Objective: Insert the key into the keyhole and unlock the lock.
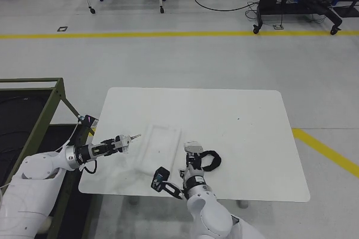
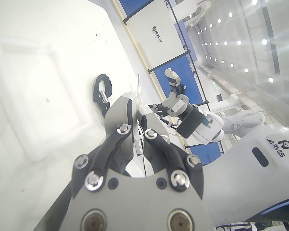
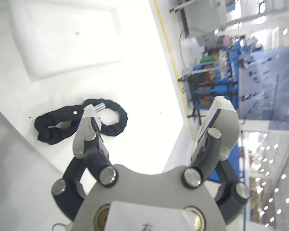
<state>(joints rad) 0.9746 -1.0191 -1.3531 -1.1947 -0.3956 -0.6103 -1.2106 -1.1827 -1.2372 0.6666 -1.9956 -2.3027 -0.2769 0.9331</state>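
Grip: left gripper (image 2: pixel 135 111) pinched shut on key (image 2: pixel 138 80), blade pointing right toward lock (image 3: pixel 121 117). Lock well right of key tip, near front edge of table (image 1: pixel 251 119), loop lying roughly left-right. Right gripper (image 3: pixel 156 108) spread wide, empty, just beside lock, so nearer arm. Lock's metal end (image 3: pixel 100 108) partly behind finger, keyhole not made out

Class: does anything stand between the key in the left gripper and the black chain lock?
A shallow white tray lies on the table between the key and the lock; the open right gripper is beside the lock.
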